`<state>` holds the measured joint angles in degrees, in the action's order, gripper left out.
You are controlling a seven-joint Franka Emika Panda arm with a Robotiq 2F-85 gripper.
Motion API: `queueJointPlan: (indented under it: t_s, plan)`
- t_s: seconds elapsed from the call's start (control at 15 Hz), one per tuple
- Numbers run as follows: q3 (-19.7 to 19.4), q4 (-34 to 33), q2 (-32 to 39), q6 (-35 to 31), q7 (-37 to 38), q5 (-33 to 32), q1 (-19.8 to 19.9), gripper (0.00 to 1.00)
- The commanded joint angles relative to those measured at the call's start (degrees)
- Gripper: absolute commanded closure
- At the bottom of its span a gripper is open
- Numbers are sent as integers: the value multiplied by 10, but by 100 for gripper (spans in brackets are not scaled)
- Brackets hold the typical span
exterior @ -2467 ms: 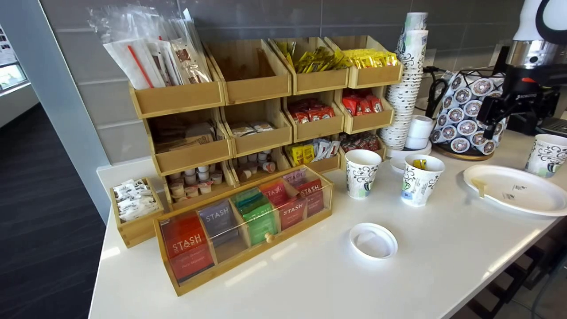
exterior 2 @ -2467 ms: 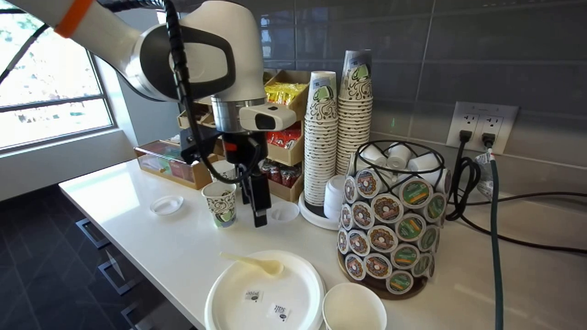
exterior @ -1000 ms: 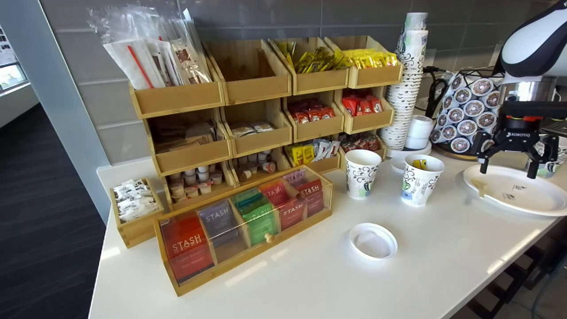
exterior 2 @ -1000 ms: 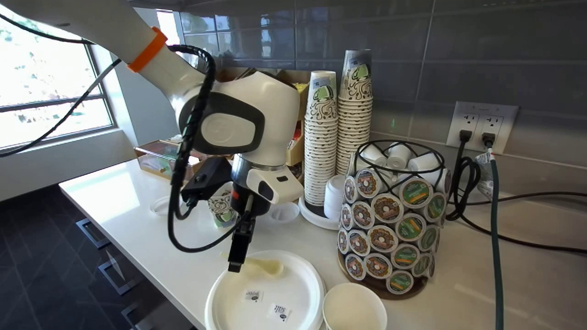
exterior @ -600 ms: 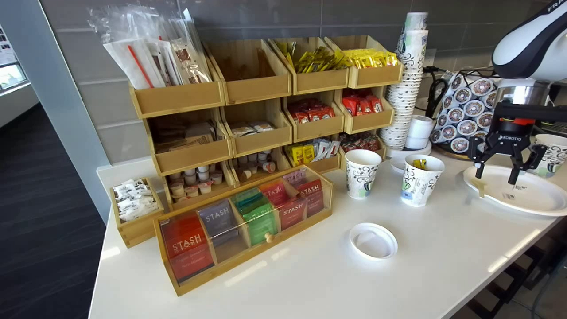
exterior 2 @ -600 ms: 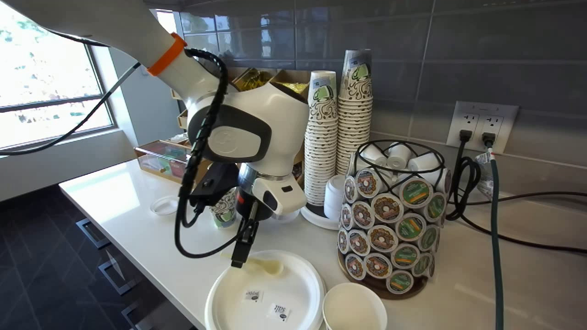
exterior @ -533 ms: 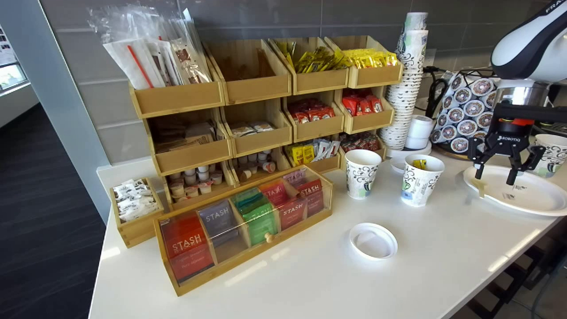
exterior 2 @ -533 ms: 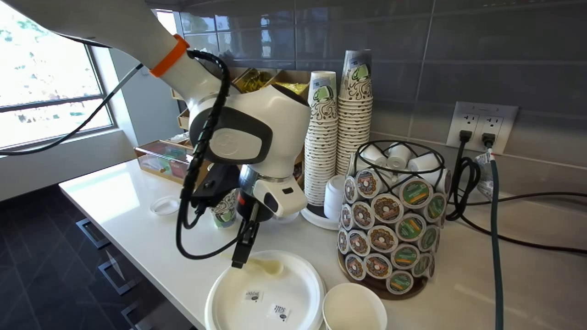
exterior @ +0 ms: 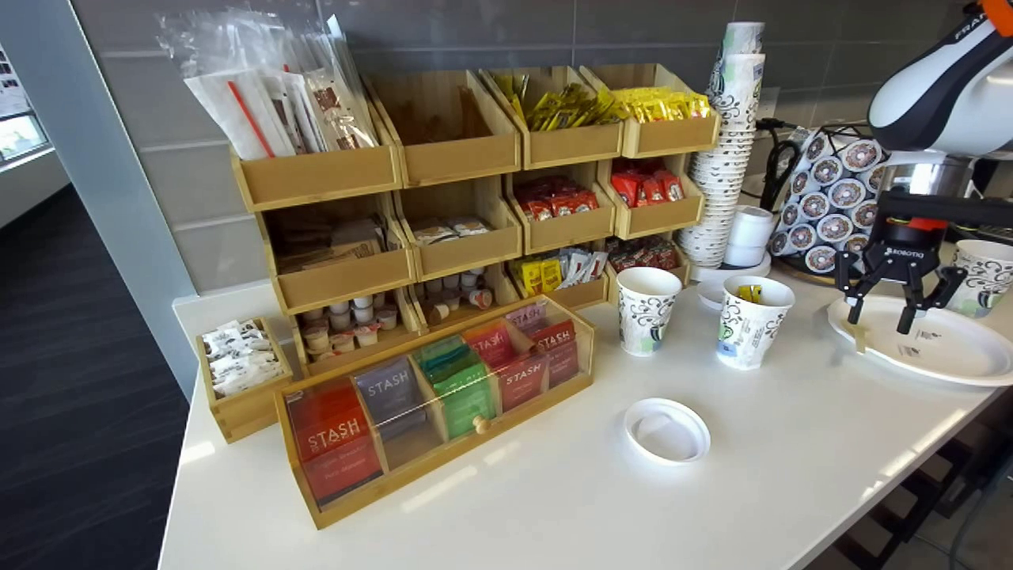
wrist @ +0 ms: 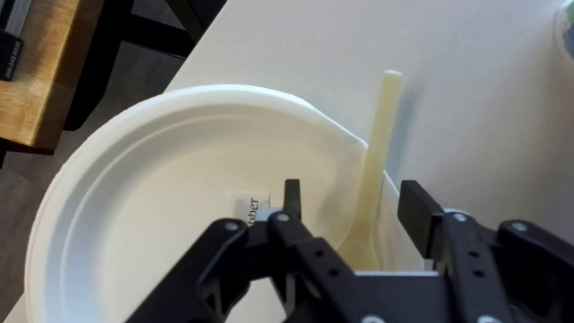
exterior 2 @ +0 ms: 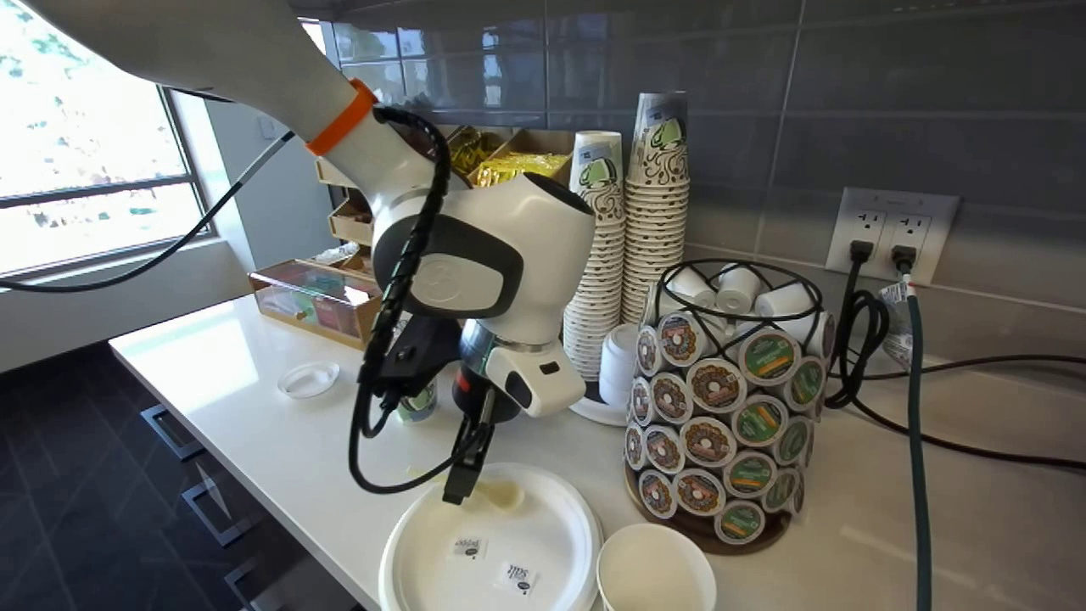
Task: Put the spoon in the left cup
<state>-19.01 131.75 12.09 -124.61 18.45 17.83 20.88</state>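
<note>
The pale yellow spoon (exterior: 861,336) lies across the rim of a white plate (exterior: 950,376), its handle sticking out over the counter. It also shows in an exterior view (exterior 2: 506,495) and in the wrist view (wrist: 380,125). My gripper (exterior: 879,320) is open and empty above the spoon. In the wrist view its fingers (wrist: 350,197) stand on either side of the spoon near where the handle meets the bowl, apart from it. The left cup (exterior: 646,313), white with sparse bluish-green print, stands upright on the counter. It is hidden behind the arm in an exterior view.
A printed cup with a yellow packet (exterior: 748,328) stands between the left cup and the plate. Another cup (exterior 2: 656,573) stands beside the plate. The coffee pod rack (exterior 2: 708,424), tall cup stacks (exterior 2: 594,271) and a white lid (exterior: 667,431) are around.
My gripper has come down toward the plate and turned, so both fingers show. In the last half second it has shifted slightly toward the spoon. The spoon has not moved.
</note>
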Motion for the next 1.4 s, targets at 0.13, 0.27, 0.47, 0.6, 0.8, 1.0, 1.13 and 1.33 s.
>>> queueJointPlan:
  t_s: [0.13,0.27,0.47,0.6,0.8,1.0,1.13,1.33]
  plan:
    - [-2,-20,31,-3,-21,27,6,49]
    - [-2,-21,36,-4,-21,29,7,53]
    - [-1,-24,44,-8,-22,33,7,54]
    - [0,-24,48,-10,-24,37,8,56]
    - [0,-25,51,-11,-28,43,8,56]
    - [0,-28,55,-11,-29,45,8,57]
    - [0,-30,57,-12,-30,46,8,70]
    - [0,-33,57,-11,-29,45,8,96]
